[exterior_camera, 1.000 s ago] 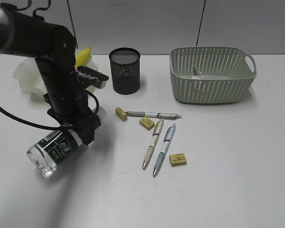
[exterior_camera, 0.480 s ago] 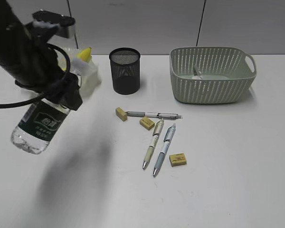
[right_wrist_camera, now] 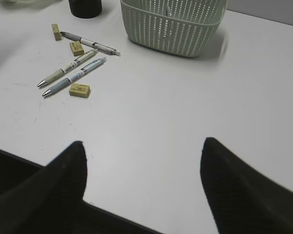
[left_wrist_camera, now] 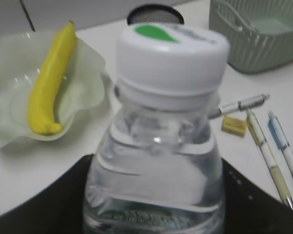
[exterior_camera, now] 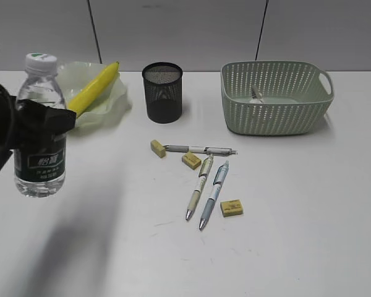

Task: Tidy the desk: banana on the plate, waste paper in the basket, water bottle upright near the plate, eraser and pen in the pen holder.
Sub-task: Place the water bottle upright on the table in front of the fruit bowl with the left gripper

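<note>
- Left gripper [exterior_camera: 40,133] clamps the clear plastic water bottle [exterior_camera: 41,127] upright, near left
- Smooth and water-heavy; mid-body grip is best
- Right gripper [right_wrist_camera: 142,168] hangs open, empty

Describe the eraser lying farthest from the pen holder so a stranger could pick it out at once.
Start at the black mesh pen holder and move toward the camera past the three pens. The eraser is the tan block right of the blue pen's tip, lying alone; the other two erasers flank the crosswise pen.
</note>
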